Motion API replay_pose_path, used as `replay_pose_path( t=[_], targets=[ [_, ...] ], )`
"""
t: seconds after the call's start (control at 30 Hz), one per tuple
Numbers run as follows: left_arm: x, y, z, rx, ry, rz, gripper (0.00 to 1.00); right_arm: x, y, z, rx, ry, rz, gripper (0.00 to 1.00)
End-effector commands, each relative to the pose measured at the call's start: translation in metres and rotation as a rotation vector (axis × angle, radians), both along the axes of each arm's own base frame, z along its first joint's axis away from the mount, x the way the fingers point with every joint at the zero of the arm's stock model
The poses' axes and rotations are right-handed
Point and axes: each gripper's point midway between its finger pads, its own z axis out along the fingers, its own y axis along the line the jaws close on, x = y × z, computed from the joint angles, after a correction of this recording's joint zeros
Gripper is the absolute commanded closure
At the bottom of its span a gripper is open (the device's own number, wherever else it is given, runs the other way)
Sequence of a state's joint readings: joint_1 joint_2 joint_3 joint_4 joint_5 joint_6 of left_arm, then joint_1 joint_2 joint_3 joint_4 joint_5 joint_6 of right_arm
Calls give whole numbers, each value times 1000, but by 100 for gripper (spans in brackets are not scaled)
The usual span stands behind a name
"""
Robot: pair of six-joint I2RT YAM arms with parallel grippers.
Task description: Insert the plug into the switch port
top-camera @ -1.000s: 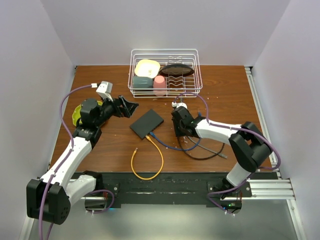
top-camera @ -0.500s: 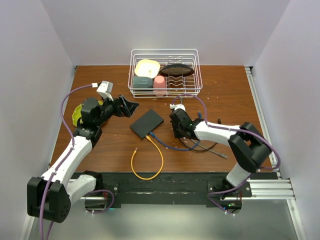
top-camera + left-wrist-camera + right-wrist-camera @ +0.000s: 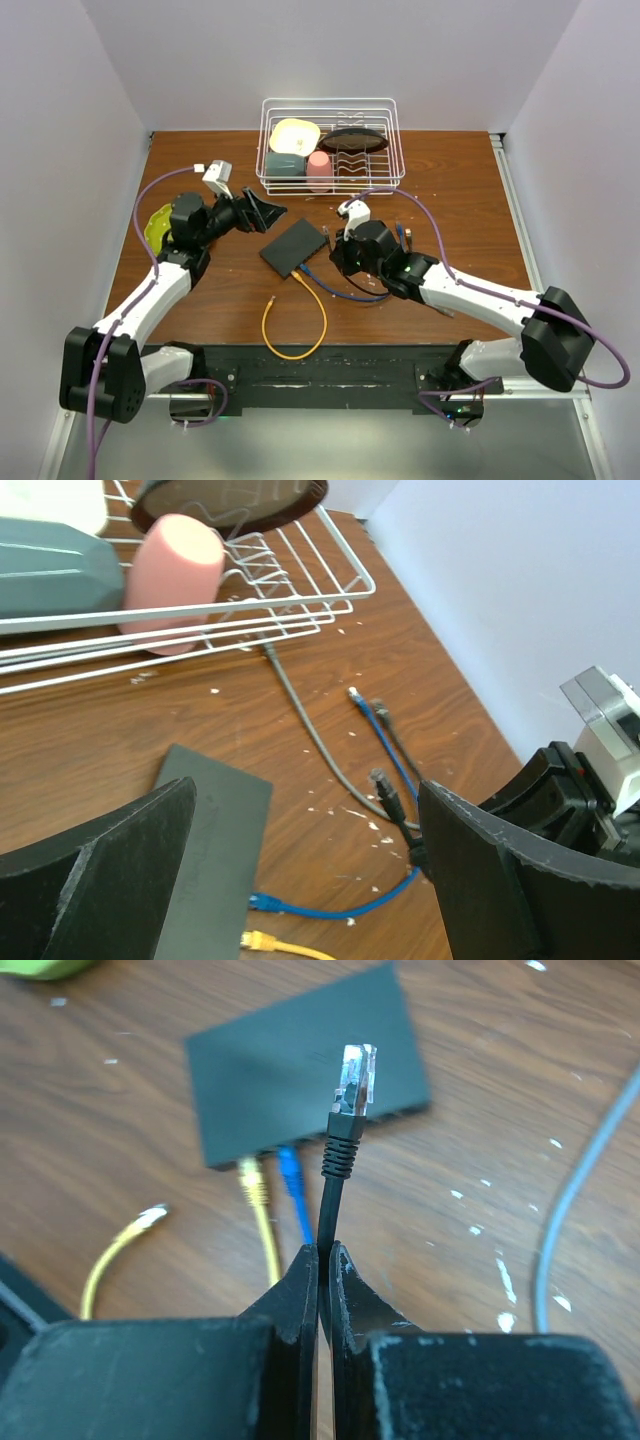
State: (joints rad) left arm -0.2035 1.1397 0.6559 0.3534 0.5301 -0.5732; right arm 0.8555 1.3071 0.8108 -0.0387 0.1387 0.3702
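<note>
The dark grey switch box (image 3: 294,247) lies flat at the table's middle, also in the left wrist view (image 3: 215,850) and the right wrist view (image 3: 305,1070). A yellow plug (image 3: 250,1180) and a blue plug (image 3: 290,1172) sit in its near long edge. My right gripper (image 3: 337,250) is shut on a black cable (image 3: 338,1160) just below its clear-tipped plug (image 3: 355,1072). It holds the plug above the table, a short way right of that edge and pointing towards the back. The plug also shows in the left wrist view (image 3: 387,790). My left gripper (image 3: 264,214) is open and empty, just above the box's far left corner.
A wire dish rack (image 3: 330,185) with a pink cup (image 3: 319,170), a grey-green cup and a dark dish stands at the back. A grey cable (image 3: 310,720) and loose blue and black cable ends lie right of the box. A yellow cable (image 3: 300,330) loops towards the front edge.
My right arm has swung left and stretched out, bringing the black plug up close to the box's socket edge. My left gripper has shifted slightly right.
</note>
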Motion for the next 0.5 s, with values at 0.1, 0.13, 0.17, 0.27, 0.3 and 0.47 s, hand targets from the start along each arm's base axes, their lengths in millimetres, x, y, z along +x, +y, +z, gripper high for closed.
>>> replay_pose_path(
  t=[0.1, 0.13, 0.17, 0.27, 0.3, 0.47],
  targets=[
    [-13, -25, 21, -100, -51, -149, 3, -8, 25, 43, 114, -101, 99, 100],
    [-14, -28, 23, -99, -66, -165, 4, -10, 26, 44, 121, -102, 105, 100],
    [-18, -32, 21, -95, -67, -190, 4, -11, 26, 48, 132, -109, 106, 100],
    [-23, -45, 17, -81, -64, -256, 7, -13, 26, 54, 152, -123, 117, 100],
    [-24, -49, 16, -76, -62, -275, 10, -13, 26, 58, 161, -131, 117, 100],
    [-27, -66, 8, -53, -39, -337, 14, -15, 27, 64, 180, -139, 124, 100]
  ],
)
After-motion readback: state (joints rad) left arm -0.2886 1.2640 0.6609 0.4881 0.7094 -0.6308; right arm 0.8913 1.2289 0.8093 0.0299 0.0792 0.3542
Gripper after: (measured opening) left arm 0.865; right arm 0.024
